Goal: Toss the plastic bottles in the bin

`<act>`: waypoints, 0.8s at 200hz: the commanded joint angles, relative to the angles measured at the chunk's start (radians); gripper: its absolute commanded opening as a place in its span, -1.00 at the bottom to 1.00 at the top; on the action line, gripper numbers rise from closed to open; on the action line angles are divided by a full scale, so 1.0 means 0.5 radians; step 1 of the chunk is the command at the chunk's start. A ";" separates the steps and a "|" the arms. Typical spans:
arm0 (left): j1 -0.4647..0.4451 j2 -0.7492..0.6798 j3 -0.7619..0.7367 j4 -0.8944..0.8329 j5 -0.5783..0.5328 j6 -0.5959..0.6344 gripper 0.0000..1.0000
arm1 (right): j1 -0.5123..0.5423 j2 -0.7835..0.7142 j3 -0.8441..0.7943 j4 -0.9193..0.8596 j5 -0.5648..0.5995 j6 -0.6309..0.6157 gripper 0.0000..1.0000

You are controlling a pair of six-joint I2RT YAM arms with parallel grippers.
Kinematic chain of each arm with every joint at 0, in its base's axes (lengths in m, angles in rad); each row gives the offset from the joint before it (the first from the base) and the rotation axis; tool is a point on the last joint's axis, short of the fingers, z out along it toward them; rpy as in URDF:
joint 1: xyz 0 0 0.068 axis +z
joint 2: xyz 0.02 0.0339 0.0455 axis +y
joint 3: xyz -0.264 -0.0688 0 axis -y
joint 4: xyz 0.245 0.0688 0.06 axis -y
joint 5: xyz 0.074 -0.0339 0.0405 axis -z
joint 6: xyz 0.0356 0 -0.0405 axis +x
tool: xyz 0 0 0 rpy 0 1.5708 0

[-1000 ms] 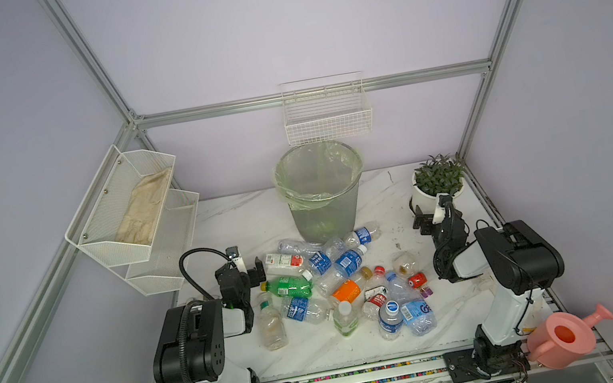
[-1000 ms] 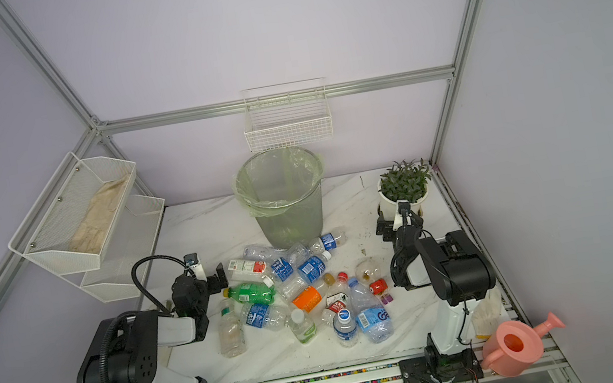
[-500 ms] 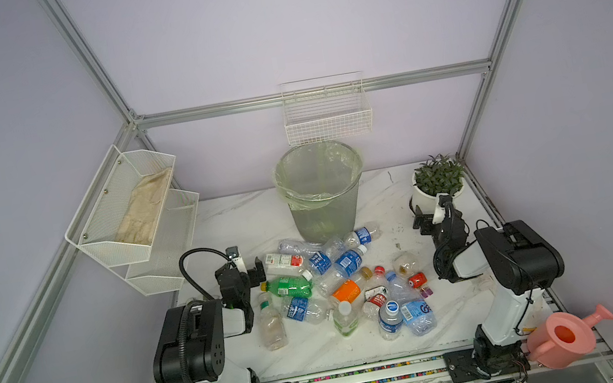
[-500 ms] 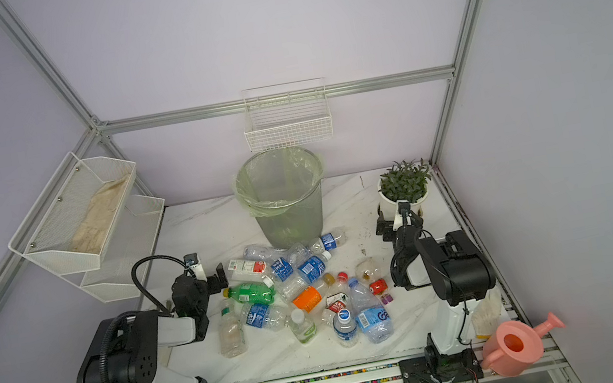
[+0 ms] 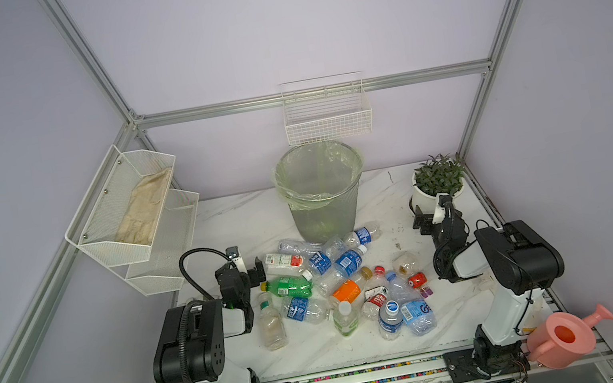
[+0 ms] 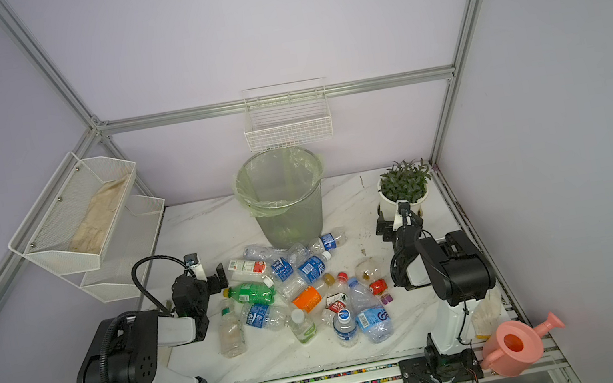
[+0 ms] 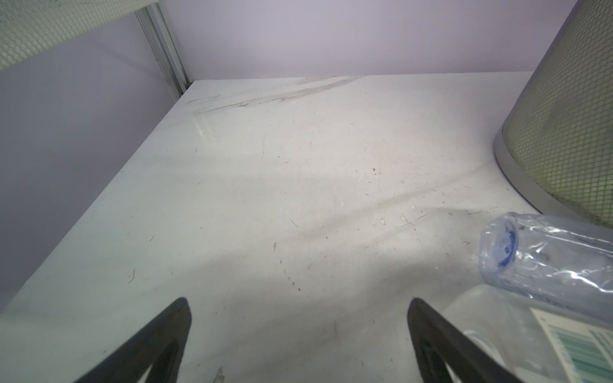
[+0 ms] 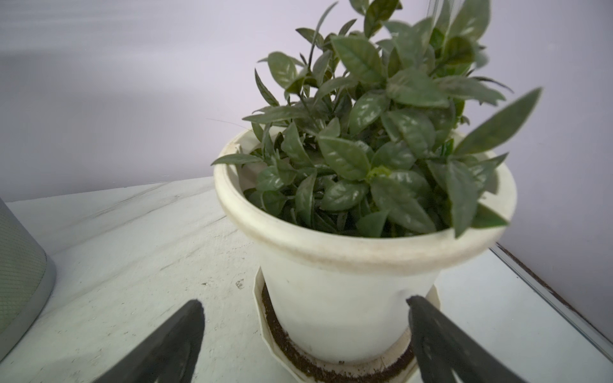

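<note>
Facing bare table (image 7: 265, 199), left hand (image 7: 298, 301) apart | right hand (image 8: 303, 300) apart, pot (image 8: 358, 282) close ahead

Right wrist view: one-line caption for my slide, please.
Right arm's jaws open and empty, facing the white potted plant; the base of the bin edges into view.

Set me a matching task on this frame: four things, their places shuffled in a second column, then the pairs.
1 bin
2 potted plant
3 pink watering can
4 green bottle

a lying on its side in the bottle heap
b front right corner, past the table's front edge
c back right corner of the table
d back middle, below the hanging wire basket

Pairs: 1-d, 2-c, 3-b, 4-a
</note>
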 commanded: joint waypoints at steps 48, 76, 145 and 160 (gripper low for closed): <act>0.011 -0.008 0.104 0.066 0.003 -0.027 1.00 | 0.001 -0.032 -0.002 0.050 -0.005 -0.008 0.95; 0.011 -0.005 0.110 0.067 0.003 -0.027 1.00 | -0.002 -0.032 -0.002 0.045 -0.005 -0.008 0.95; 0.011 -0.077 0.107 0.026 -0.101 -0.053 1.00 | 0.000 -0.030 -0.004 0.051 -0.011 -0.006 0.95; 0.011 -0.300 0.229 -0.414 -0.222 -0.130 1.00 | 0.003 -0.062 -0.008 0.066 0.133 0.033 0.95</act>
